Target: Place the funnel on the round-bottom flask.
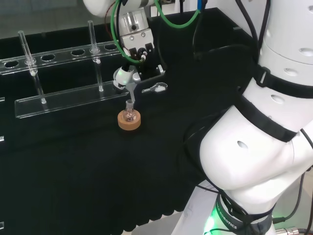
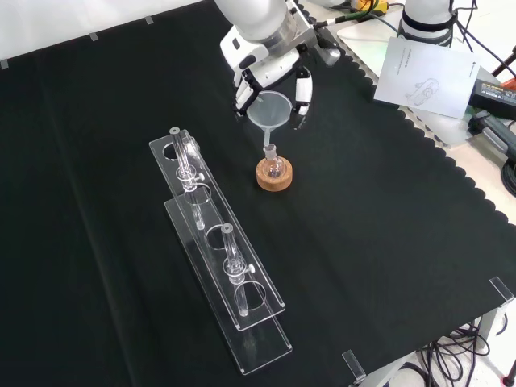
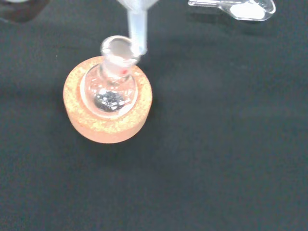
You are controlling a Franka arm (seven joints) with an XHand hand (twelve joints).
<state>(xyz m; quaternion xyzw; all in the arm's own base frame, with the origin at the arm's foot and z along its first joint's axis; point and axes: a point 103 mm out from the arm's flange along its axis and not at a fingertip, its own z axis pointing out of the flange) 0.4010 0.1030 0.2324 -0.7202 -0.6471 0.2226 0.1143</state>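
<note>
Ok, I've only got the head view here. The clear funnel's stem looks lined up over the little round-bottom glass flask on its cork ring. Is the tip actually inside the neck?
Observer: Not yet. In the wrist view the stem tip of the clear plastic funnel sits against the edge of the mouth of the round-bottom glass flask, not inside it.
Operator: Is the flask seated properly in its stand?
Observer: Yes. The wrist view shows its bulb centred in the round cork ring.
Operator: And how is the funnel held?
Observer: In the front view the black and white hand has fingers curled down either side of the funnel's wide cone.
</note>
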